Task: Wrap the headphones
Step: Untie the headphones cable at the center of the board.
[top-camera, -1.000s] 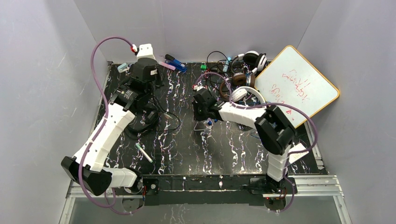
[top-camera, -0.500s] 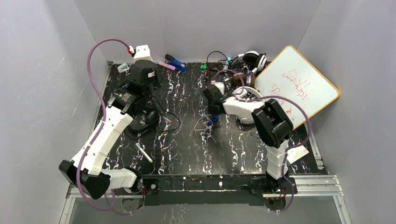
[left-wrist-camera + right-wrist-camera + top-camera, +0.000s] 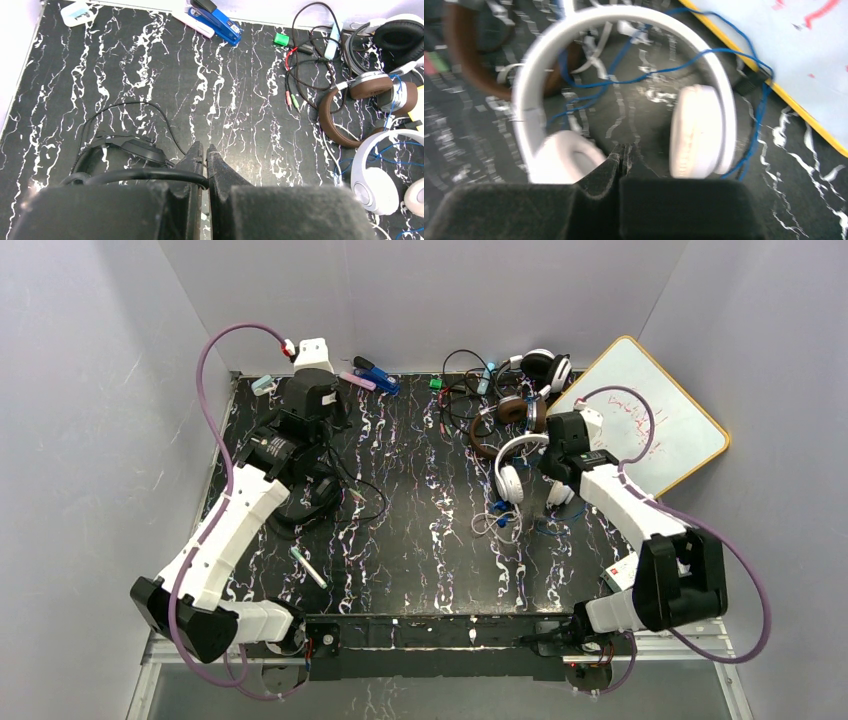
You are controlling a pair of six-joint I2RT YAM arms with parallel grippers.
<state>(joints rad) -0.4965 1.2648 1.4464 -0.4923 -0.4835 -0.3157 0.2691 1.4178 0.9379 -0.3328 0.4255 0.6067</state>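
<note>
Black headphones (image 3: 305,495) lie at the left of the table, with their ear cup (image 3: 135,148) just left of my left gripper (image 3: 205,149). That gripper (image 3: 325,465) is shut, and a thick black strand of the black headphones is pinched between its jaws. White headphones (image 3: 520,465) with a blue cord (image 3: 754,100) lie at centre right. My right gripper (image 3: 622,150) is shut and empty, with its tips low between the two white ear cups (image 3: 696,130). Brown headphones (image 3: 350,115) lie beyond, and another black-cupped pair (image 3: 540,365) sits at the back.
A whiteboard (image 3: 640,425) leans at the right, close to the right arm. A blue stapler (image 3: 220,22) and a green plug (image 3: 282,38) lie along the back wall. A pen (image 3: 308,567) lies near the front left. Loose cords (image 3: 500,520) are tangled beside the white headphones.
My right arm has swung from the table's middle out to the right, and its gripper now hangs over the white headphones. The left arm has barely moved.
</note>
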